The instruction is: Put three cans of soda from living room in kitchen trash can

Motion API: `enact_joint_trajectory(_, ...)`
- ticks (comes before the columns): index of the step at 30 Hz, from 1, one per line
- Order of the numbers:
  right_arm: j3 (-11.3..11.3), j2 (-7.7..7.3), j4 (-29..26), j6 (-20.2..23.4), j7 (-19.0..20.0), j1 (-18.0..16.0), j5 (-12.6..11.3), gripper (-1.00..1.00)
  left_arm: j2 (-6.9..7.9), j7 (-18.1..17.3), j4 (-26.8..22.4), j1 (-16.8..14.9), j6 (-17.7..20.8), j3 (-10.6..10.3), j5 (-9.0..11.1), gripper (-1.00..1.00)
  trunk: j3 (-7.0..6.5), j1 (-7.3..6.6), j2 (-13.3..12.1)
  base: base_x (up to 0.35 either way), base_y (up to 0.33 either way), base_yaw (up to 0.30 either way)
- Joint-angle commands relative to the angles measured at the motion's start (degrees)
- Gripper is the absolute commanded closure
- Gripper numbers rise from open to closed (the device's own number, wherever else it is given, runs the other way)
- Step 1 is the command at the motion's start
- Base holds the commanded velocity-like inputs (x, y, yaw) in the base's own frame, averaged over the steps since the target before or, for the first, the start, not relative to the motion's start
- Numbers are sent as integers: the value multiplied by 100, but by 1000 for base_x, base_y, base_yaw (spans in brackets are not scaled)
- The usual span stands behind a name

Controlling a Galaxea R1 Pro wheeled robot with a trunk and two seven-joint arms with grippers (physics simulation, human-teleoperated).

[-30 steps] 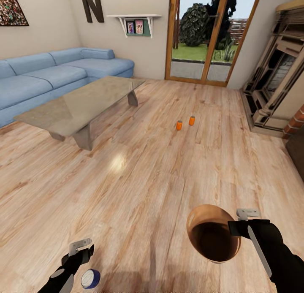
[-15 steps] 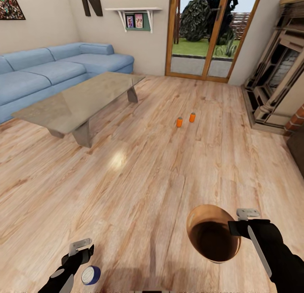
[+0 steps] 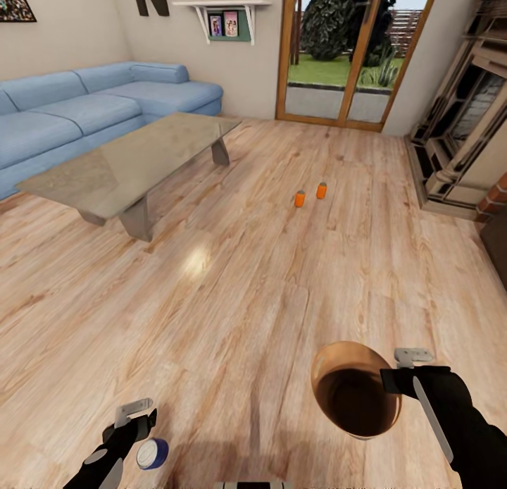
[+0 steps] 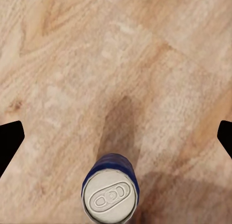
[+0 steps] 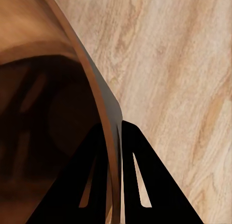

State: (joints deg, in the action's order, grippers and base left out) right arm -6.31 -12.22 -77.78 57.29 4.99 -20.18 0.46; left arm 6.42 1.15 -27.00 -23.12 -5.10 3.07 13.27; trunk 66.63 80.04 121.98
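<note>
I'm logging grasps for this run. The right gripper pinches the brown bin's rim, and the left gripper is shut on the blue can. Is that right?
Not quite. The right gripper does pinch the brown bin by its rim, but the left gripper is open: the left wrist view shows its fingers spread wide, well apart from the blue can standing on the wood floor.

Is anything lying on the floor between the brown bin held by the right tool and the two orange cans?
No. In the head view the stretch from the bin up to the two orange cans is bare wood floor; the low table stands off to the side.
</note>
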Motion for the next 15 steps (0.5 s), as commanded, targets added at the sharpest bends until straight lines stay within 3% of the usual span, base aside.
enact_joint_trajectory(1, -2, 0, 0, 1, 29, 0, -64, 100, 0, 0, 0, 0, 0, 0, 0, -100, 9, 0, 0, 0, 0, 0)
enact_joint_trajectory(15, 4, -6, -5, 1, 36, -3, -64, 100, 0, -1, 1, 0, 0, 0, 0, -100, 139, 0, 0, 0, 0, 0)
